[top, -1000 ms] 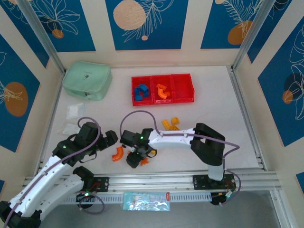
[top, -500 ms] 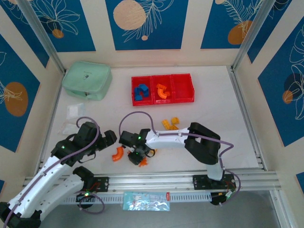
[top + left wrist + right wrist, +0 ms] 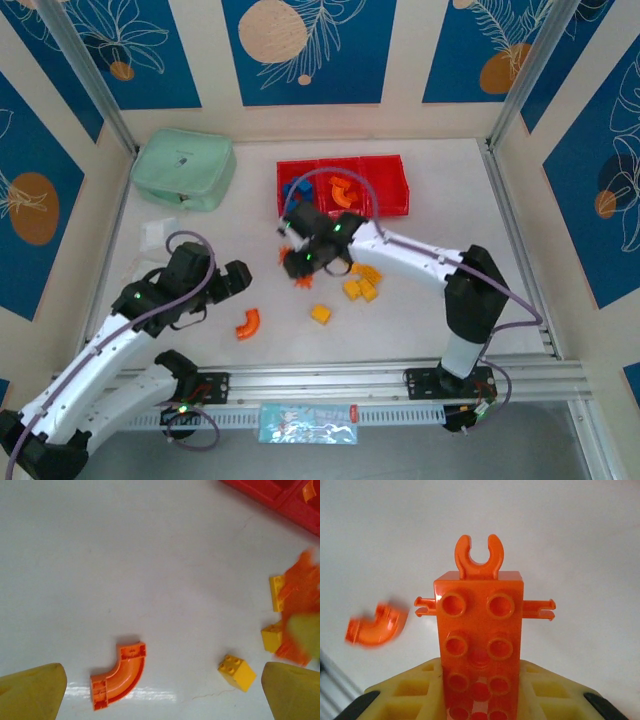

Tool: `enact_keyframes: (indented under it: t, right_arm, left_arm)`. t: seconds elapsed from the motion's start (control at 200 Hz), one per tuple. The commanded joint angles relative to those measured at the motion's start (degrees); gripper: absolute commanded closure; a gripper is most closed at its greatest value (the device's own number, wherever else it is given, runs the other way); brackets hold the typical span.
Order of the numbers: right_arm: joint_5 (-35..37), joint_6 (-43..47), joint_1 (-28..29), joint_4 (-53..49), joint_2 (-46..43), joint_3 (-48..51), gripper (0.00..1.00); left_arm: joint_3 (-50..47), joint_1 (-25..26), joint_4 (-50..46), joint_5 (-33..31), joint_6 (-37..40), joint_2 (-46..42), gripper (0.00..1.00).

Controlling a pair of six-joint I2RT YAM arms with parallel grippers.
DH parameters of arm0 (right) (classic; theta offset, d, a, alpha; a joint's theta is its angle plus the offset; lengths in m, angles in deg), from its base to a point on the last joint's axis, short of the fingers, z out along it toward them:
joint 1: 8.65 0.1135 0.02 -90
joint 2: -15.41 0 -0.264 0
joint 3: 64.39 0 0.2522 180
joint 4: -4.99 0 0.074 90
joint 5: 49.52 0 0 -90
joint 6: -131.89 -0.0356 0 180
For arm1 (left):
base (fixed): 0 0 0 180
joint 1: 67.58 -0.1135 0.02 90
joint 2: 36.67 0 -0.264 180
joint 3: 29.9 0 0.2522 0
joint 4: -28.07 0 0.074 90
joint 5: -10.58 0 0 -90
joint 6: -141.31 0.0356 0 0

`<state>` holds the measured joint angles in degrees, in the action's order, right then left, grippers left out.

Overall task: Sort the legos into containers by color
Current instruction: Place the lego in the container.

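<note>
Just in front of the red containers (image 3: 390,213), above the white surface (image 3: 450,240), the right fingers (image 3: 412,692) are closed tight on an orange brick with small clips (image 3: 480,630). The brick stands up between them, lifted clear of the surface. The left fingers (image 3: 30,692) are spread wide and hold nothing; they hang over an orange arch (image 3: 119,675) that lies flat below them.

In the containers, the left bin has some blue bricks (image 3: 296,192) and the middle bin has orange pieces (image 3: 343,190). The right bin looks empty, as far as I can tell. On the surface lie the arch and a few yellow bricks (image 3: 360,290), the bricks beside the right arm.

I judge the work less than half done. Blue seems finished, orange needs two more pieces, and yellow is not yet begun.
</note>
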<state>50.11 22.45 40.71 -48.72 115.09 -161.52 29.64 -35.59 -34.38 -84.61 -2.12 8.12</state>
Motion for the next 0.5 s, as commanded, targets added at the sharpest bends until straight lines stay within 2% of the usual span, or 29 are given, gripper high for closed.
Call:
enact_keyframes:
  t: [0.0, 0.23, 0.495]
  right_arm:
    - [2.3, 1.2, -7.9, -3.1, 2.3, -5.4, 0.72]
    - [3.1, 1.3, -20.3, -2.1, 15.4, -20.6, 0.72]
    - [5.2, 2.5, -25.3, -7.9, 35.8, -46.4, 0.71]
  left_arm:
    - [2.3, -0.6, 5.2, 0.5, 2.9, 3.1, 0.01]
    - [5.4, -0.9, 11.7, 1.5, 5.8, 11.9, 0.01]
    - [8.5, -1.8, 15.9, 1.7, 8.0, 19.3, 0.01]
